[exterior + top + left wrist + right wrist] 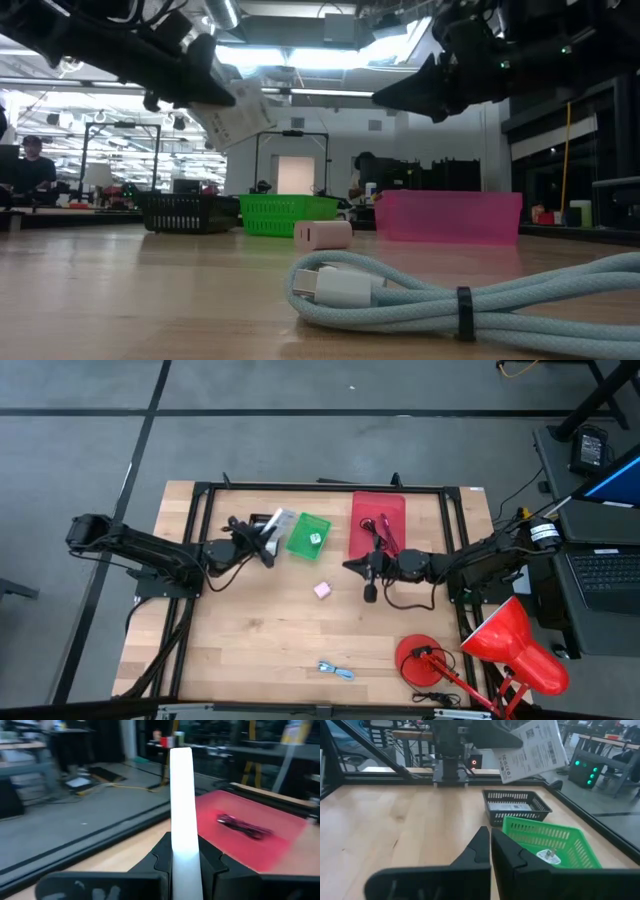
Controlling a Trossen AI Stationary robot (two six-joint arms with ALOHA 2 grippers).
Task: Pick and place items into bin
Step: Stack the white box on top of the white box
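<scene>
Gripping a white printed packet (532, 747) edge-on, our left pincer (266, 547) is hovering above the black basket (517, 805); our right pincer (352, 566) is pinched closed, empty, its packet text unreadable.

High cam overhead; low cam table-level; both see green bin (308, 535)

1. Table (250, 650): pale wood, smooth matt planks with visible grain
2. Green bin (542, 840) and black bin (516, 805): plastic mesh, slight sheen
3. Pink tray (447, 216): translucent plastic
4. White packet (532, 747): printed paper, matt, flat with straight edges
5. Pale blue cable (420, 295): woven sheath, matt
6. Desk lamp (515, 645): glossy red
7. Pink cube (322, 234): smooth plastic
</scene>
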